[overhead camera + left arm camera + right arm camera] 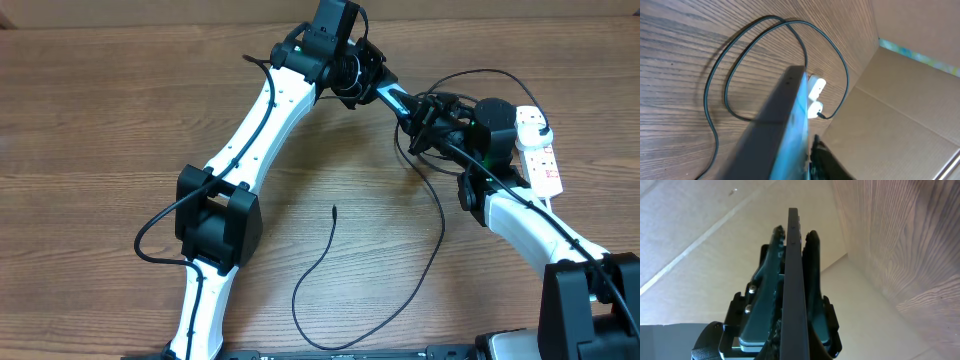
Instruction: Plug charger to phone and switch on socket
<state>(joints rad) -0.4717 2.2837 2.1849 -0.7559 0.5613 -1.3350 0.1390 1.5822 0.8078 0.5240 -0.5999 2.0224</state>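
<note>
1. Phone (393, 97): slim slab with a cyan screen and black edges, held up off the wood-grain counter (100, 120) between both arms.
2. Right end effector (794, 232) is clamped on its two faces. Left end effector (362, 82) is at its other end; can't tell its grip.
3. Charger (333, 210): thin black cable looped on the counter, tip lying free.
4. Socket (542, 160): white oblong strip, far right.

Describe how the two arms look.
Both the left arm and right arm have white tubular links, boxy black joint housings and black wrist ends. Thin black cables run along each, looping loose at the left elbow. No readable markings.
</note>
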